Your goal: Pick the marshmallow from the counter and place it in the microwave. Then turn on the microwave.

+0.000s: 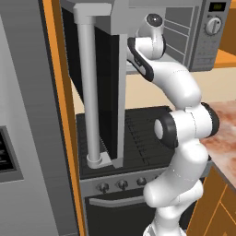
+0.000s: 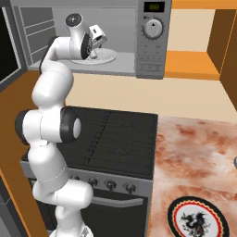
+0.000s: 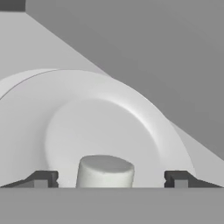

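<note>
The microwave [image 2: 152, 41] stands with its door [image 1: 92, 83] swung wide to the left. My arm reaches into its cavity. On a white plate [image 3: 131, 127] inside sits the marshmallow [image 3: 105, 171], a stubby off-white cylinder standing upright. My gripper [image 3: 109, 180] is open just above the plate, with one dark fingertip [image 3: 41, 179] on each side of the marshmallow and a clear gap on both sides. From the right base view the gripper [image 2: 96, 52] hangs over the white plate [image 2: 104, 59]. The mottled reddish counter [image 2: 194, 152] lies to the right.
A black stovetop [image 2: 115, 139] with grates lies under the microwave, with the oven knobs [image 2: 111, 185] at its front. A round plate [image 2: 196, 217] with a red and black rim rests on the counter near its front. A grey appliance front [image 1: 23, 138] fills the far left.
</note>
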